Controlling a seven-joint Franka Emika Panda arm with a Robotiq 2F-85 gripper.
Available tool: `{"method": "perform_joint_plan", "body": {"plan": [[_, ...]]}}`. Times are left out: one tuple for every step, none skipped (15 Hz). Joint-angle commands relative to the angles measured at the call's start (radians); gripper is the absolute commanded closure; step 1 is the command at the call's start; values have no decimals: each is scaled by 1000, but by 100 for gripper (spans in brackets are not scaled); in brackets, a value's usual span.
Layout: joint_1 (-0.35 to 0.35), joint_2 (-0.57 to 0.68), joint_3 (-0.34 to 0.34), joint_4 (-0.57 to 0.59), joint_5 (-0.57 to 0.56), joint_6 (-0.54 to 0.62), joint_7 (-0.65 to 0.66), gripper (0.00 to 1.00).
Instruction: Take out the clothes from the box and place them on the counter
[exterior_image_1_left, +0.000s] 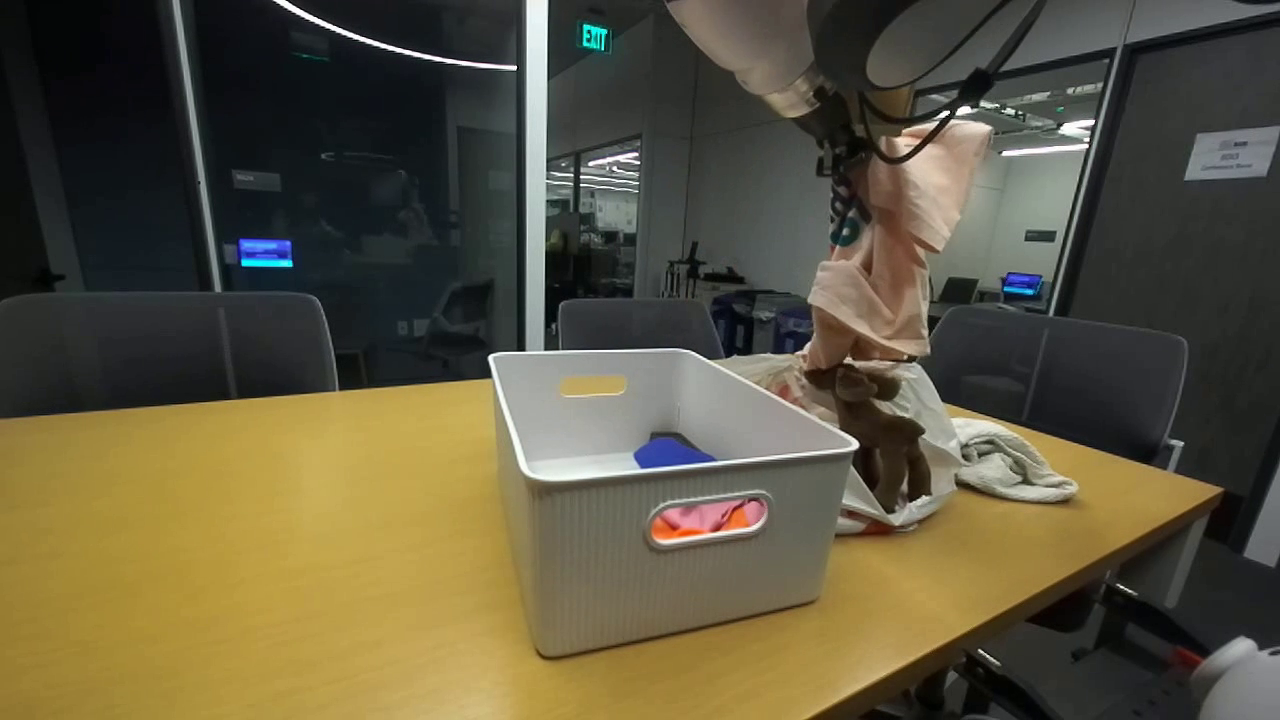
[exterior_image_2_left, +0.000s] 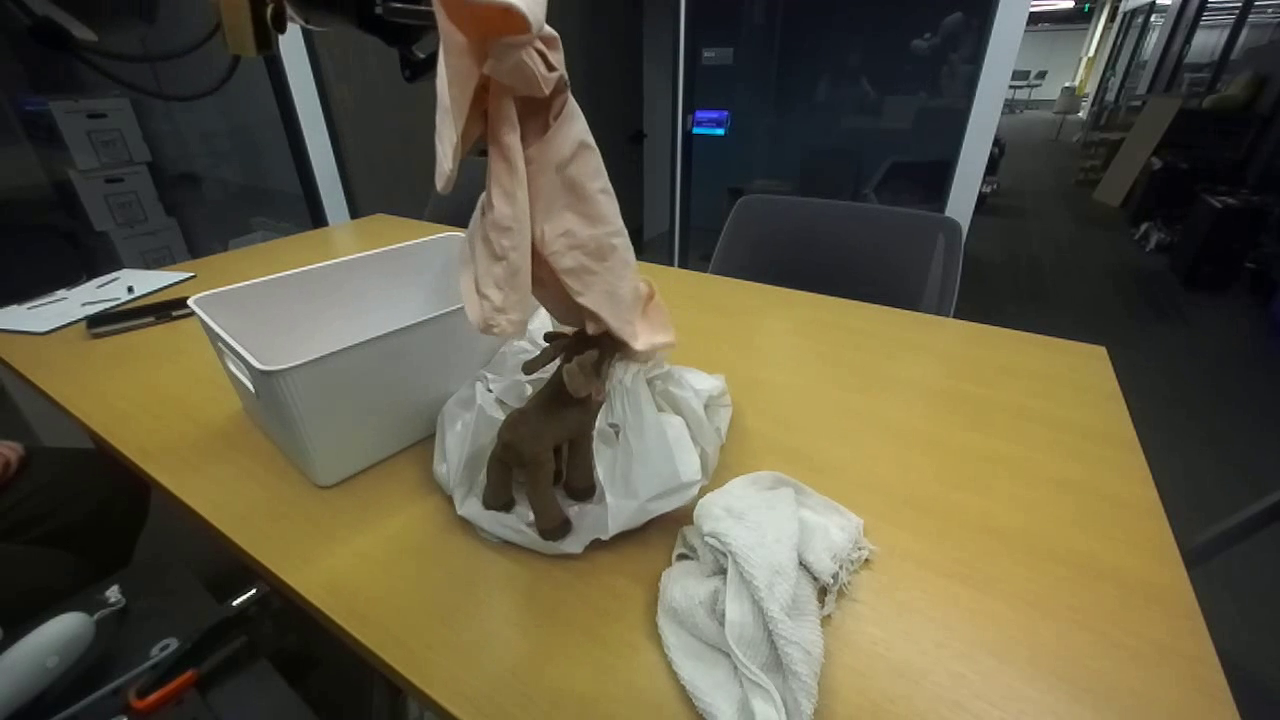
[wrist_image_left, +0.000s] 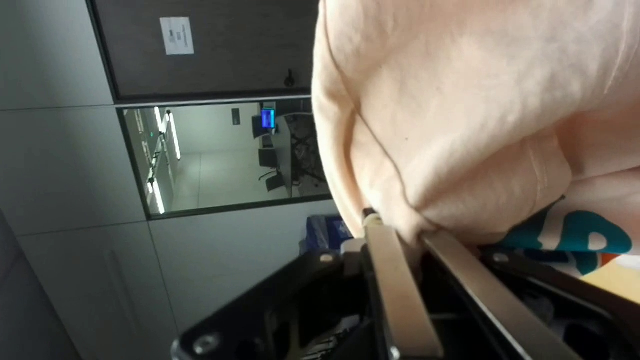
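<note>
Pinching the peach garment (wrist_image_left: 460, 120), the fingers (wrist_image_left: 400, 290) are nearly closed upon it. Below them, the garment hangs just above the brown plush toy (exterior_image_2_left: 545, 435), perhaps touching it; also lower than the fingers, the white box (exterior_image_1_left: 600, 580) stands on the counter (exterior_image_1_left: 250, 560).

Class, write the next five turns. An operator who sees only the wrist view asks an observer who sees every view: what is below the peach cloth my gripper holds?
Observer: A brown toy animal, in both exterior views.
Operator: Is the box empty?
Observer: No, a blue item lies inside, seen in an exterior view.
Operator: Is any fabric on the counter?
Observer: Yes, a crumpled white towel, in both exterior views.
</note>
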Motion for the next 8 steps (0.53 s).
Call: {"method": "perform_joint_plan", "body": {"plan": [[1, -14, 3, -21, 55, 14, 30, 98], [4, -19, 7, -26, 64, 5, 35, 98], [6, -21, 12, -29, 73, -5, 40, 98], [8, -24, 17, -31, 81, -10, 43, 98], [11, -25, 22, -32, 82, -18, 45, 98], [13, -28, 26, -32, 87, -18, 46, 98], [13, -31, 23, -33, 110, 12, 40, 98], [11, -30, 20, -36, 132, 39, 39, 98]]}}
